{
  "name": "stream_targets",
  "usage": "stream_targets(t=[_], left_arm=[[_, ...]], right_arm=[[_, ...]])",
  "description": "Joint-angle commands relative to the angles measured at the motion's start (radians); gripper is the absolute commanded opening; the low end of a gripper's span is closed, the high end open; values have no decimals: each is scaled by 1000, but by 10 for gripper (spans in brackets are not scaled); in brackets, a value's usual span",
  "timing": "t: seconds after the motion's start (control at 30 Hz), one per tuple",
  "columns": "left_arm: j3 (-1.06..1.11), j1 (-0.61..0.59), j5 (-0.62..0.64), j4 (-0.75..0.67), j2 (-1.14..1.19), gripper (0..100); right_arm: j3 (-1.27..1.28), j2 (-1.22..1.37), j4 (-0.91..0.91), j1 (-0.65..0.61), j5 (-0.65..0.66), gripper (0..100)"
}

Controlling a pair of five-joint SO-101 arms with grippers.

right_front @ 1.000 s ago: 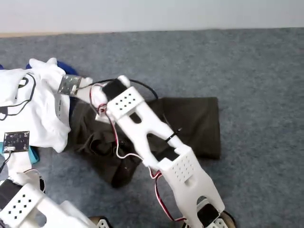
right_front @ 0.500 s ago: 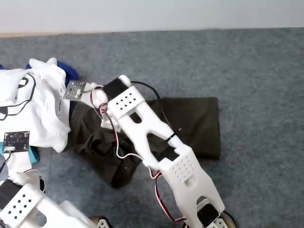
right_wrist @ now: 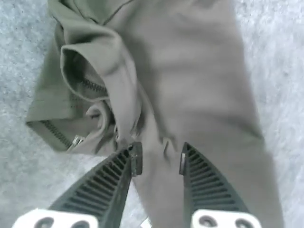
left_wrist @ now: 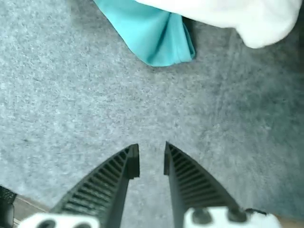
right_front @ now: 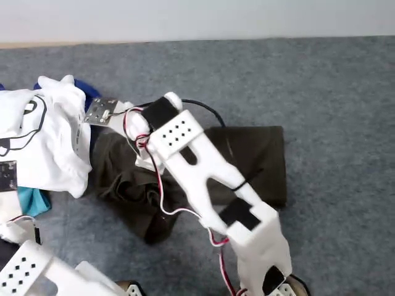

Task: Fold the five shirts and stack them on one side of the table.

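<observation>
Ok, the right arm (right_front: pixel 203 172) still sits over the olive shirt (right_front: pixel 259 163). Its right gripper (right_wrist: pixel 157 159) hangs just above the olive shirt's bunched zip end, jaws a small gap apart, nothing in them. The left arm (right_front: pixel 37 274) has pulled back, away from the olive shirt. Its left gripper (left_wrist: pixel 152 159) is over bare bench (right_front: pixel 308 80), jaws narrowly parted, empty. That retreat exposes a teal shirt (right_front: pixel 31 200) under the white one, on the side away from the olive shirt. A blue shirt (right_front: pixel 91 94) peeks out near the olive shirt's bunched end.

Olive shirt: the end far from the white shirt lies flat, the near end is crumpled and touches the white shirt.

My read: olive is the next fold target, no grasp yet. The white shirt looks stacked on the teal and blue ones.
</observation>
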Motion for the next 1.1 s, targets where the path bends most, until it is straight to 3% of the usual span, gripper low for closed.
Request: stream_targets(t=[0.0,0.13,0.33,0.53,0.7,0.87,1.07], left_arm=[[-104,-9,6,81,-17,97],[-182,-81,0,143,-17,97],[-206,-307,-35,143,-17,97],[-108,-503,-37,57,-17,97],[27,-520,-37,-5,-17,97],[104,-516,-37,-58,-17,97],[145,-516,-37,-112,-17,97]], right_arm=[[66,-143,41,41,-51,144],[143,-196,41,87,-87,143],[166,-209,41,127,-183,143],[167,-208,35,119,-282,143],[244,-191,15,64,-213,91],[330,-182,-22,-31,-95,155],[354,-148,-130,-42,-40,179]])
